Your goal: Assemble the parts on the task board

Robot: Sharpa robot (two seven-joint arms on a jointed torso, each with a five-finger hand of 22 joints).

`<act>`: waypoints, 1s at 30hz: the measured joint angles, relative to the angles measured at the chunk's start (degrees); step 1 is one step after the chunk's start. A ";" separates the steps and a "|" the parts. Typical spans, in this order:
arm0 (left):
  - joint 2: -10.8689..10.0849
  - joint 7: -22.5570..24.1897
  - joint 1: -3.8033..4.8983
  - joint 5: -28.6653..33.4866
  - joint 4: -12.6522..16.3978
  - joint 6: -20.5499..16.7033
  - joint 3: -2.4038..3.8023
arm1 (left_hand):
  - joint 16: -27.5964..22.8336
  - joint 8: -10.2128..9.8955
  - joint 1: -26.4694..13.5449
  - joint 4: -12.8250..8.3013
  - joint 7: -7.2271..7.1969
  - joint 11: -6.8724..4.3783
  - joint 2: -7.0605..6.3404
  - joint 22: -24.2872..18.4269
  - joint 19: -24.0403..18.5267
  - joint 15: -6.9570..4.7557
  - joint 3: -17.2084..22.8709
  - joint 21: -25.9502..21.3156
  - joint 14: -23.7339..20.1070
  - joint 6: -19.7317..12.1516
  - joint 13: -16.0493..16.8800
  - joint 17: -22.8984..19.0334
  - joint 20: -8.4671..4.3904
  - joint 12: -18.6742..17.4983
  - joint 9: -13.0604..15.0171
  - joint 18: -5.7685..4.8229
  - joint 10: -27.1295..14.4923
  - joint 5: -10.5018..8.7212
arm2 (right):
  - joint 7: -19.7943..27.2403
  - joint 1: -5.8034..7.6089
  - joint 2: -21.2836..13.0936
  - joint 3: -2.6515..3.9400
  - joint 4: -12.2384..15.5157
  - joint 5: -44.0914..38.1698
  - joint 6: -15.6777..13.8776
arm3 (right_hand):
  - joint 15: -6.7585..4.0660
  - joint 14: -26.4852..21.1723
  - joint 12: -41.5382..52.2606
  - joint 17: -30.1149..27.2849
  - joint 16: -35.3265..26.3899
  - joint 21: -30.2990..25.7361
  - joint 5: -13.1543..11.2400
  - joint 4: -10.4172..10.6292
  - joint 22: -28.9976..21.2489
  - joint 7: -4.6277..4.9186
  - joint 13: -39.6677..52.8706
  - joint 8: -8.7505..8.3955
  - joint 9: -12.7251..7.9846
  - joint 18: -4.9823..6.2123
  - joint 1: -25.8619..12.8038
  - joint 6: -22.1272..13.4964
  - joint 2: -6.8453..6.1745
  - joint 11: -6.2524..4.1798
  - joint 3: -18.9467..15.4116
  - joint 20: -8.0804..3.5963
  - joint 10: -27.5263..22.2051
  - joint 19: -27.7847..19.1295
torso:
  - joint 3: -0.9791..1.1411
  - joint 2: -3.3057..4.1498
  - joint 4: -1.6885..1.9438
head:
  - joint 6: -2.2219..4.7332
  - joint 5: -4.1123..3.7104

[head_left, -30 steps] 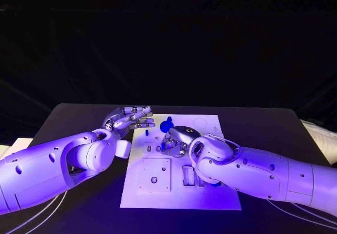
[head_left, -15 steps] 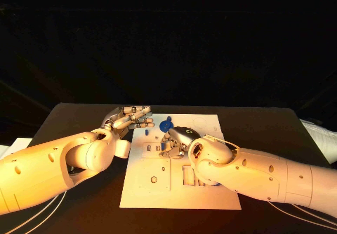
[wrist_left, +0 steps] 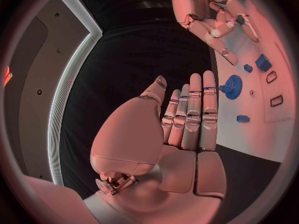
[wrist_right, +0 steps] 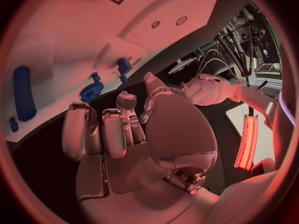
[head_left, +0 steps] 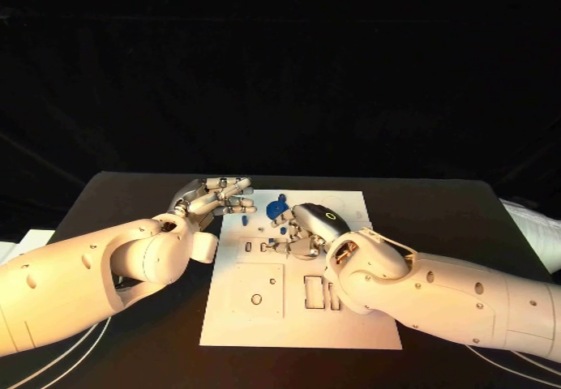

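The white rectangular task board (head_left: 301, 324) lies flat in the middle of the black table (head_left: 468, 211), and on its far half sits a blue toothed gear part (head_left: 276, 209), with a small blue block part (wrist_left: 263, 62) and smaller blue bits near it. My right hand (head_left: 301, 233) is over the board just right of and nearer than the gear, fingers (wrist_right: 115, 132) curled inward with nothing in them, and it hides the slots beneath it. My left hand (head_left: 216, 197) is at the board's far left edge, fingers (wrist_left: 194, 115) straight, side by side, holding nothing. A long blue bar part (wrist_right: 23, 92) lies on the board too. Nearer, a square inset plate (head_left: 256, 289) and rectangular cut-outs (head_left: 314, 292) sit uncovered.
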 measured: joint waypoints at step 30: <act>8.32 -51.25 7.89 -49.48 -8.41 21.56 -0.18 | 75.80 21.46 -13.30 11.41 -7.95 -8.37 2.71 66.20 17.35 -7.92 -10.14 67.08 11.97 3.95 59.60 57.36 -7.68 62.52 17.20 -7.12 11.58 -0.12 | 24.80 9.63 -19.28 0.82 5.99 42.77 3.96 | 0.21 0.21 -0.58 -0.02 -0.86 -0.99 1.41 -0.19 -1.61 0.26 -1.13 0.46 0.02 0.00 2.79 -0.66 2.31 0.16 -0.31 0.20 -0.90 -0.62 | 1.13 -2.68 -1.24 | -0.91 1.38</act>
